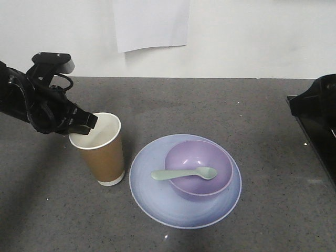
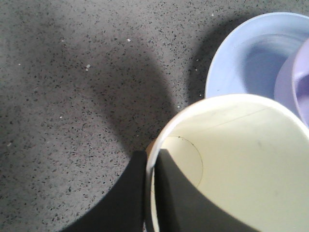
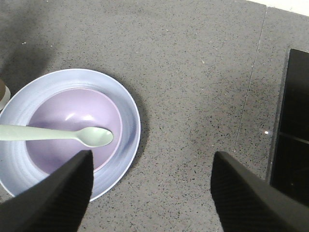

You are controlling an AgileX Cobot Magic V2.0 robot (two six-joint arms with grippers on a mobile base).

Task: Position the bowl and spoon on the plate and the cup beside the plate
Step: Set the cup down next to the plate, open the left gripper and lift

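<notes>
The pale blue plate [image 1: 152,202] lies on the grey table with the lavender bowl [image 1: 210,184] standing on it. Across the bowl rests the mint spoon [image 1: 184,174], scoop inside, handle over the left rim. The brown paper cup [image 1: 105,157] is tilted, its rim leaning left, just left of the plate. My left gripper [image 2: 150,157] is shut on the cup [image 2: 241,159] at its rim, one finger [image 2: 125,198] outside and one inside the wall. My right gripper [image 3: 152,157] hangs open over bare table right of the plate [image 3: 128,116], holding nothing; the bowl [image 3: 63,121] and spoon [image 3: 91,136] show at its left.
A black flat fixture [image 1: 315,121] lines the table's right edge and shows again as a black panel [image 3: 292,121]. A white sheet [image 1: 151,23] hangs on the back wall. My left arm [image 1: 31,100] reaches in from the left edge.
</notes>
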